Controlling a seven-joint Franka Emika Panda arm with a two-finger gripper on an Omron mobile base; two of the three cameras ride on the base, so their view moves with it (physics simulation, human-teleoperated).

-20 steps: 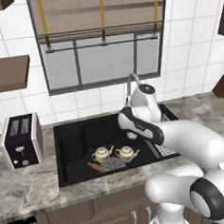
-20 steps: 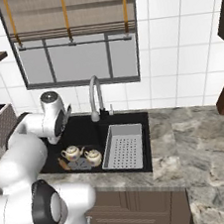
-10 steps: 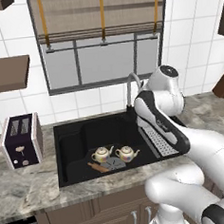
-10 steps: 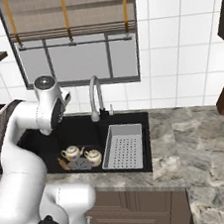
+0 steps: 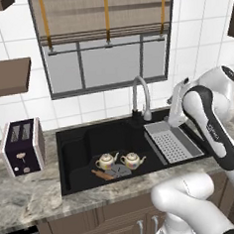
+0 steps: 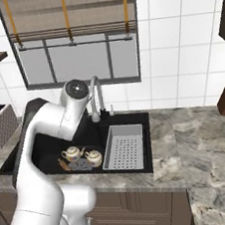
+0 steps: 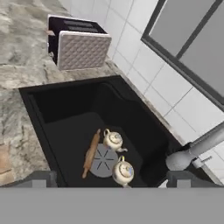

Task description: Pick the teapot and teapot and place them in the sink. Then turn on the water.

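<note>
Two cream floral teapots (image 5: 106, 161) (image 5: 132, 160) sit side by side on the floor of the black sink (image 5: 76, 142). In the hand view they are the near teapot (image 7: 122, 171) and the far teapot (image 7: 113, 140), with the sink wall (image 7: 65, 103) behind. From the right they appear as two teapots (image 6: 72, 153) (image 6: 94, 157). The silver gooseneck faucet (image 5: 139, 95) (image 6: 96, 99) stands behind the basin, and no water runs. My gripper (image 7: 112, 180) is open and empty. It hangs above the draining tray, right of the faucet (image 5: 172, 120).
A wooden rolling pin (image 7: 91, 153) lies by the drain (image 7: 104, 161) next to the teapots. The perforated draining tray (image 5: 172, 143) (image 6: 123, 145) fills the sink's right side. A dark toaster (image 5: 23, 146) (image 7: 78, 43) stands on the marble counter to the left. A window sits behind the faucet.
My arm has swung up and to the right, from over the basin to beside the faucet. The teapots have stayed put and the gripper has stayed open.
</note>
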